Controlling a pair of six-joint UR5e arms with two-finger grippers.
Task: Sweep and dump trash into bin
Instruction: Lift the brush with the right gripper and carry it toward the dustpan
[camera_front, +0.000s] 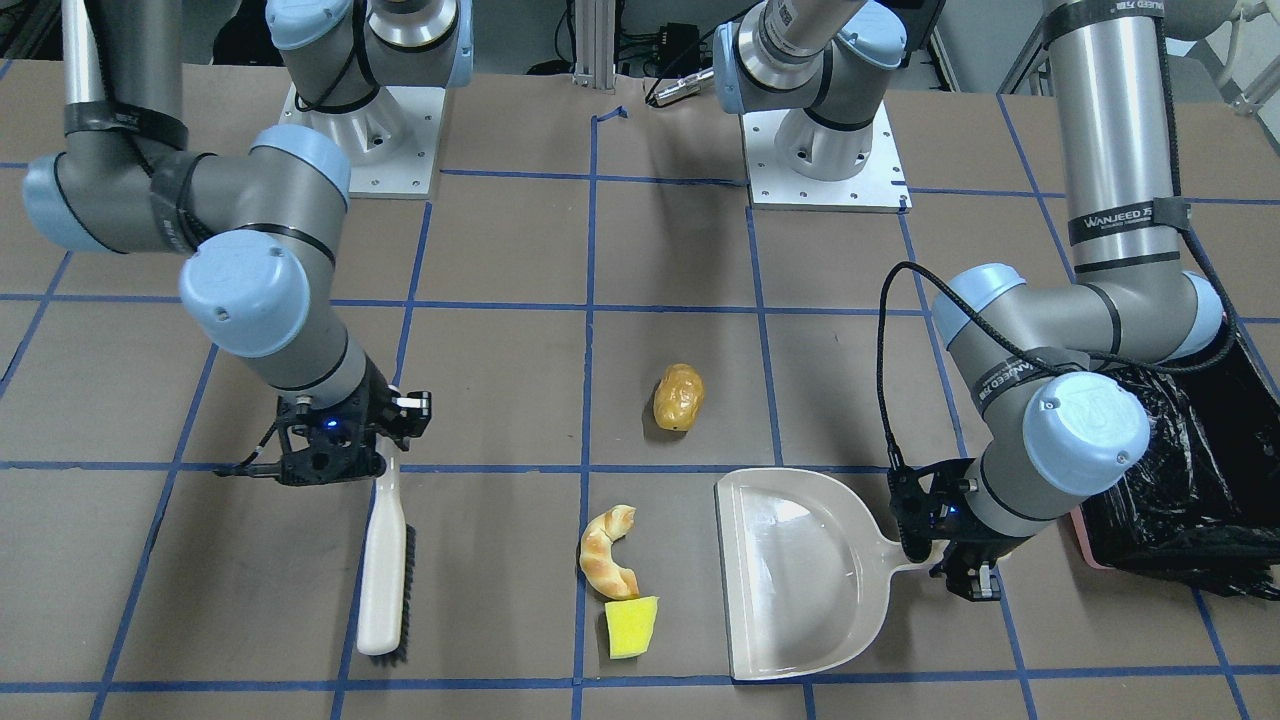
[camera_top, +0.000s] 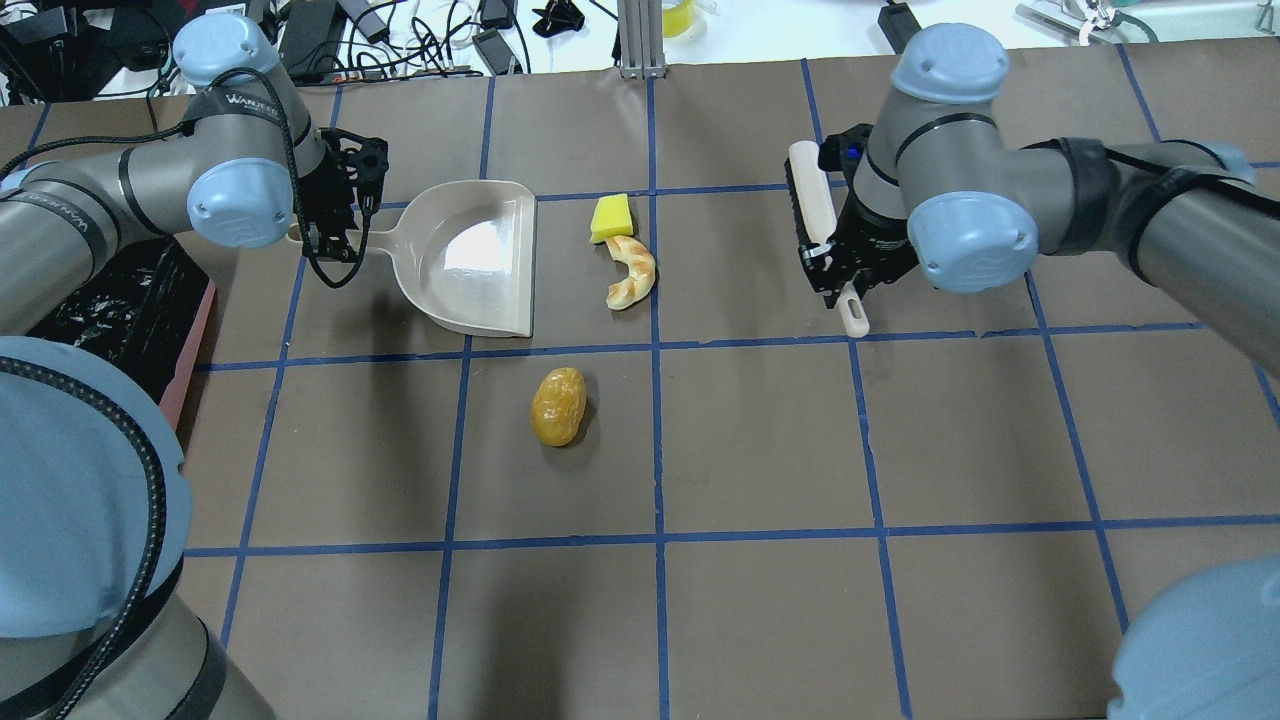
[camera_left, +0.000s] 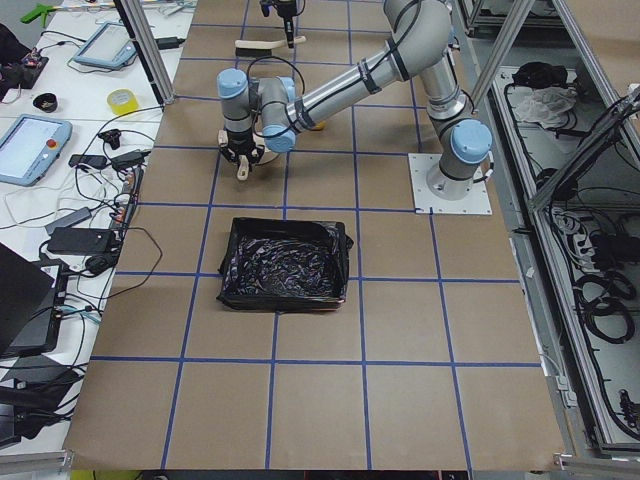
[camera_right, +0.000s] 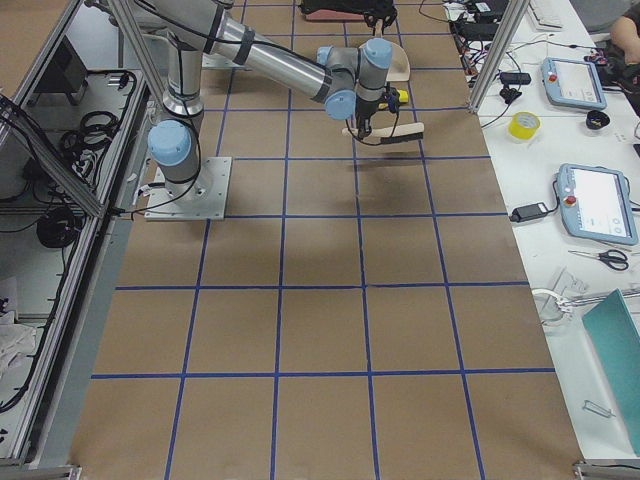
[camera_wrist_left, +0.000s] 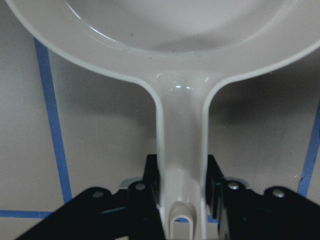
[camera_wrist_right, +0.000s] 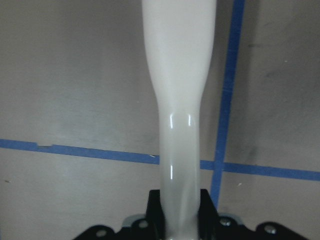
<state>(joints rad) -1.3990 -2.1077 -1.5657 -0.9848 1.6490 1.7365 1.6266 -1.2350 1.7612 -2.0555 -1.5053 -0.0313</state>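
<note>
the bin (camera_top: 192, 342), a pink box lined with crinkled black plastic, sits just outside the left claw (camera_top: 337, 232), behind its wrist and on the side away from the other arm. the left claw is clenched on the handle of the white dustpan (camera_top: 470, 262), one finger (camera_wrist_left: 151, 186) pressed to each side of the handle near its end. the pan reaches from this claw toward the right claw, with its open mouth facing the trash and nothing inside it.

the trash lies on the brown table (camera_top: 760, 440) between the two claws. just past the pan's mouth are the yellow sponge (camera_top: 611, 217) and the curved croissant piece (camera_top: 632, 272), with the croissant's tip at the sponge's edge. the golden potato lump (camera_top: 559, 405) lies apart from them, nearer the robot's base than either claw.

further across, the right claw (camera_front: 381, 456) is clamped on the thin handle of the white brush (camera_front: 383, 565). the brush head stretches from that claw away from the robot, and its black bristles are turned toward the trash and the left claw.
</note>
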